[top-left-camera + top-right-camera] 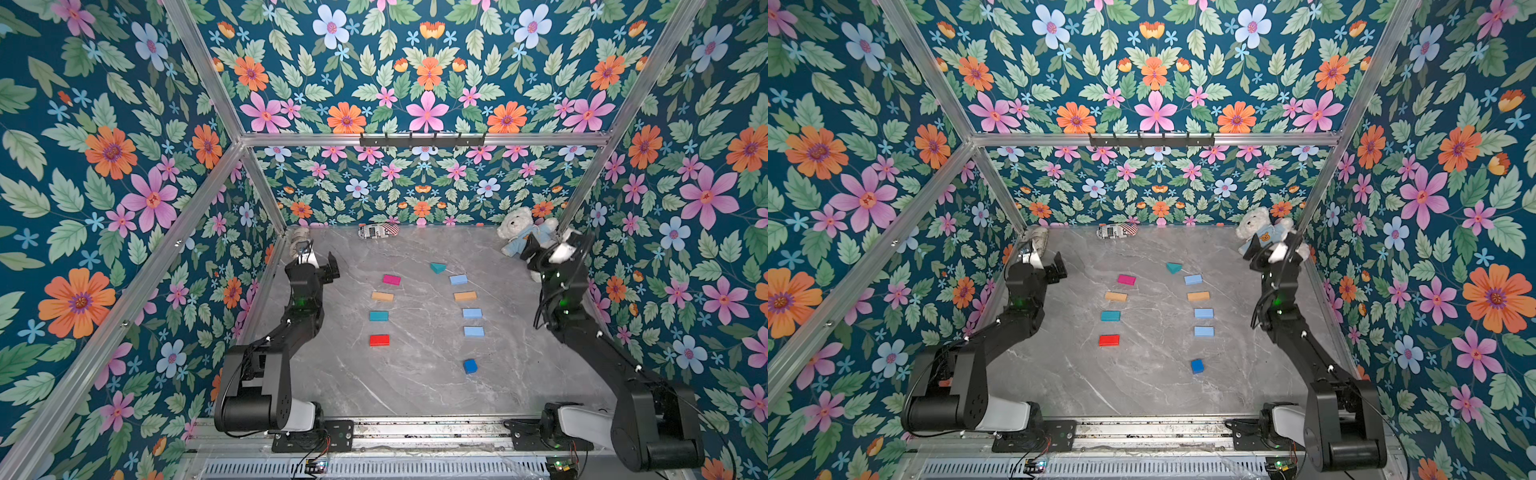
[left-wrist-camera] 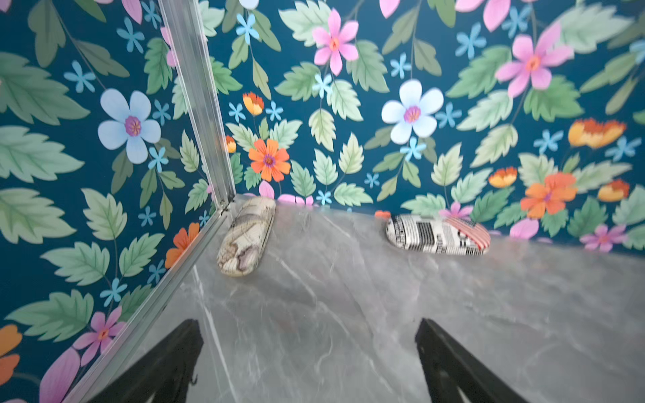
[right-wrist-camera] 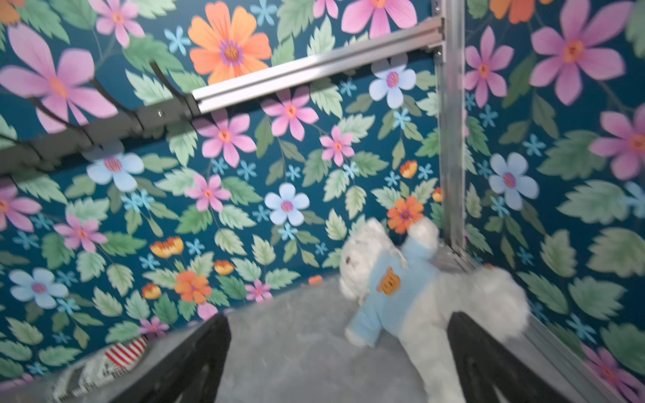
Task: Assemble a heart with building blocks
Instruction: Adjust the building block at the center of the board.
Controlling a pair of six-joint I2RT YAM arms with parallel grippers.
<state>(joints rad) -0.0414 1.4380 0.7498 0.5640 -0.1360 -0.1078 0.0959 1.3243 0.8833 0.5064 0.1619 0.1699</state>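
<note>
The building blocks lie apart on the grey marble table in two rough columns; no heart outline shows. The left column holds magenta, tan, teal and red blocks. The right column runs from a teal triangle through light blue, tan and two more light blue blocks to a dark blue cube. My left gripper hovers open at the far left, left of the magenta block. My right gripper is open and empty at the far right.
A white teddy bear in a light blue shirt sits in the far right corner, just ahead of my right gripper. A newsprint case lies by the back wall and a beige patterned case in the far left corner. Flowered walls enclose the table.
</note>
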